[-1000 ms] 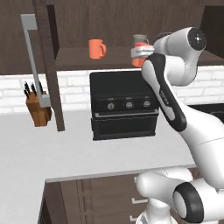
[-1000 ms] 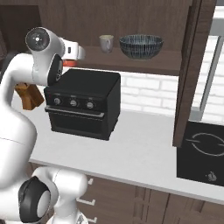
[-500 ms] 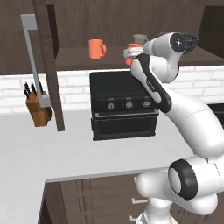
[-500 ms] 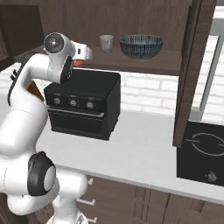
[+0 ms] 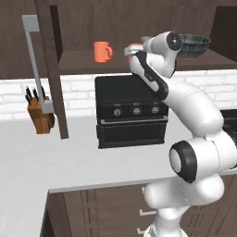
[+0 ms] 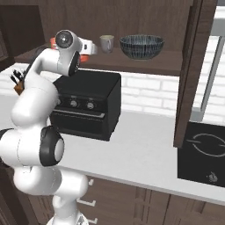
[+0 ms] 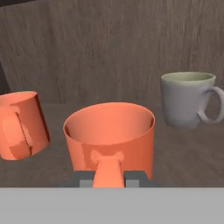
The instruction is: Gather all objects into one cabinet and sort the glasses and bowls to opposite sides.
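My gripper [image 7: 108,178] is shut on the handle of an orange mug [image 7: 109,138], which it holds upright over the cabinet shelf [image 7: 183,153]. A second orange mug [image 7: 19,124] stands to its left and the grey-beige mug [image 7: 188,98] to its right, further back. From the left base, the held mug [image 5: 134,48] is at my gripper [image 5: 138,52], right of the standing orange mug [image 5: 102,51]; the patterned bowl [image 5: 192,45] sits at the shelf's right. From the right base, the gripper [image 6: 89,47] is just left of the grey-beige mug [image 6: 106,43] and the bowl [image 6: 141,46].
Both cabinet doors stand open, the left door [image 5: 51,69] and the right door [image 6: 191,74], with grey bar handles. A black countertop oven [image 5: 132,111] sits under the shelf, directly beneath my arm. A knife block [image 5: 40,115] stands at the left and a cooktop [image 6: 206,147] at the right.
My arm has swung and reached further into the cabinet, carrying the orange mug a little left and up over the shelf. The other mugs and the bowl have stayed put.
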Available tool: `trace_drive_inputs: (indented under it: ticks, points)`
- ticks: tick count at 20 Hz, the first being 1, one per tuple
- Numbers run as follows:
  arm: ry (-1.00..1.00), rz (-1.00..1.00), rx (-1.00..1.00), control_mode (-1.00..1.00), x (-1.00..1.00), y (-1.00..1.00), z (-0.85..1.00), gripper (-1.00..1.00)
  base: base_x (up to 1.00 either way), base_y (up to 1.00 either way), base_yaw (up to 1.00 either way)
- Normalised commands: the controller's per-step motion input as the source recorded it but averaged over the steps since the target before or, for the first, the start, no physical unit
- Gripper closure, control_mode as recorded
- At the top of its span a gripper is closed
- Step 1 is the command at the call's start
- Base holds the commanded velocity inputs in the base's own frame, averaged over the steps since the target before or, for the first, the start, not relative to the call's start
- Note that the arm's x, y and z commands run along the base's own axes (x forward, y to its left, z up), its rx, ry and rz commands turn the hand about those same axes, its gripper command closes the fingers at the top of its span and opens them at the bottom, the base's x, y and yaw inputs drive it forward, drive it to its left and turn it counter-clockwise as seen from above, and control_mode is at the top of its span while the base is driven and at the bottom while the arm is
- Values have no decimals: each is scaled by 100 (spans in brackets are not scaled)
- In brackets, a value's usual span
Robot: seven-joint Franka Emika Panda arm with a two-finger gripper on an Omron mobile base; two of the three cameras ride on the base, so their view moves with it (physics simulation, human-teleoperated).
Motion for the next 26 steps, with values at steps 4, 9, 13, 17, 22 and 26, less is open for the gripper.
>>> trace_drive_inputs:
  ticks: [4,9,13,17,22,26]
  points:
    - [2,0,0,-100,71,1,-18,100,0,0,0]
    - [2,0,0,-100,56,5,-15,100,0,0,0]
    - [0,1,0,-100,31,6,-1,100,0,0,0]
    - [0,1,2,-100,4,0,-1,100,0,0,0]
    - [0,1,12,-100,0,28,-17,-100,0,0,0]
    - [0,0,6,-100,0,8,-6,-100,0,0,0]
